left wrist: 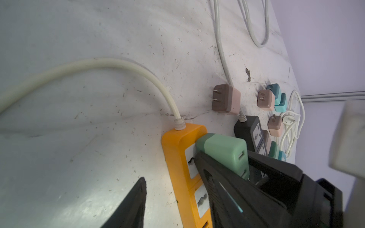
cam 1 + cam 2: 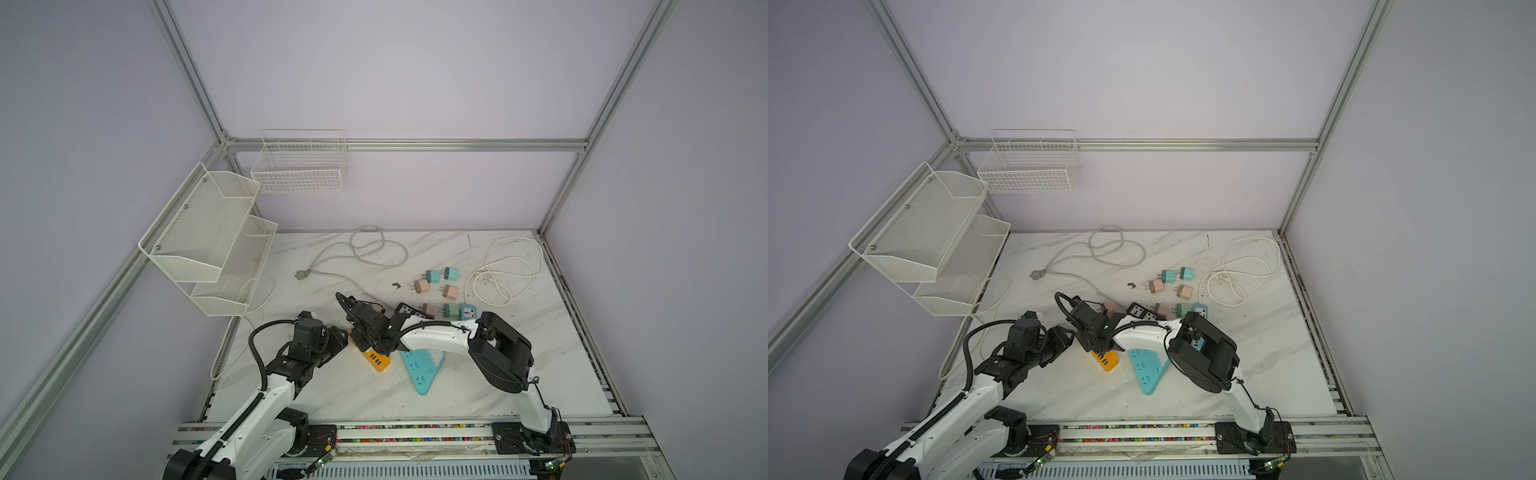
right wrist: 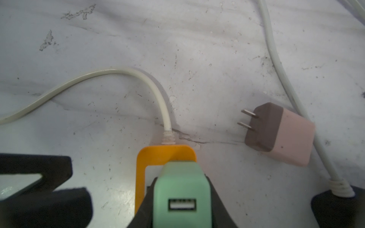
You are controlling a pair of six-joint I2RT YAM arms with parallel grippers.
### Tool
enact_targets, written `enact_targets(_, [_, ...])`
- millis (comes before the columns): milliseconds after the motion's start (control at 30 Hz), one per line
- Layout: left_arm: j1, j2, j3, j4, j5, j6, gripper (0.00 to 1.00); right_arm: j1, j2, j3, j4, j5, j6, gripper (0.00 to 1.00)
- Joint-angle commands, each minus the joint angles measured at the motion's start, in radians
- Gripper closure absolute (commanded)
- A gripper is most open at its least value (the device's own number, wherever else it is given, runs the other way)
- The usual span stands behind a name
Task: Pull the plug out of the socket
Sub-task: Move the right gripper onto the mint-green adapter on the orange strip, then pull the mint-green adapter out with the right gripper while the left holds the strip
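The right end effector [image 3: 180,199] pinches the green charger plug [image 3: 181,181], which is still stuck in the orange power strip [image 3: 154,156]. The pulling is not done yet. I cannot tell how wide the left end effector [image 2: 341,336] is.

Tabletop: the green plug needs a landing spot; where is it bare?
Bare: front right, between teal strip and table edge; far middle, between grey cable and white cable. Crowded: loose plugs around the black strip.

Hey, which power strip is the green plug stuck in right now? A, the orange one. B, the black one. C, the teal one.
A: the right gripper is shut on the green plug, whose base sits against a socket of the orange strip.
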State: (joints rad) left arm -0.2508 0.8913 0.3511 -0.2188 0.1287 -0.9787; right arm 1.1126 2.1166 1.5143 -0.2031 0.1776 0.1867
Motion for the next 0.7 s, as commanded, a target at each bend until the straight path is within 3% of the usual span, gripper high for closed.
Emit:
enact_targets(0, [0.007,0.038,-0.041,0.113,0.058,-0.019,0.51,0.009,-0.026,-0.023,-0.032,0.015,0.009,0.76])
enact_targets(667, [0.007,0.276,-0.029,0.275,0.169,-0.049,0.59,0.012,-0.030,-0.040,0.000,-0.010,0.022,0.76])
